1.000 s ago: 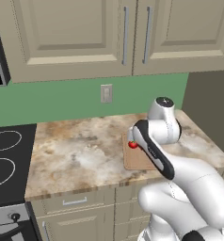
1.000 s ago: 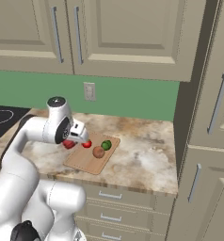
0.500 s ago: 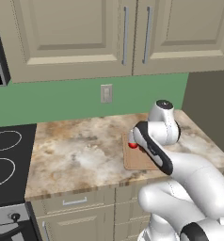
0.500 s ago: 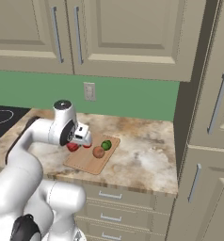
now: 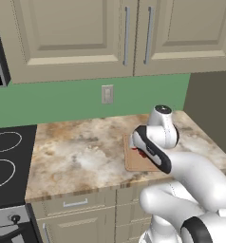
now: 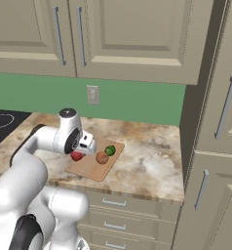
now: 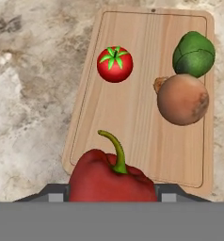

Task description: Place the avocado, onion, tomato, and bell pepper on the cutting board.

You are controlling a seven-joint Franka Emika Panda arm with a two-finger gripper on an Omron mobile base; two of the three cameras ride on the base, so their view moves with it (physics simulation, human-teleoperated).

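My gripper point(image 7: 112, 192) is shut on the deep-red bell pepper point(image 7: 111, 176), whose curved green stem points up the hand view. It hangs over the near end of the light-wood cutting board point(image 7: 132, 127). On the board lie the tomato point(image 7: 115, 64), the dark-green avocado point(image 7: 194, 54) and the brown onion point(image 7: 182, 99), the last two touching. In the right base view the gripper point(image 6: 85, 145) is over the board's point(image 6: 94, 168) left part, with the pepper point(image 6: 77, 156) under it and the onion point(image 6: 102, 157) and avocado point(image 6: 110, 150) to its right.
The board point(image 5: 134, 161) lies on a marble counter point(image 5: 81, 152) near its front edge. A stove point(image 5: 5, 156) is at the left, a wall outlet point(image 5: 107, 94) behind, cabinets above and a tall cabinet point(image 6: 215, 146) at the right.
The gripper has carried the bell pepper a little to the right and lower, over the board. The tomato, onion and avocado have stayed put.
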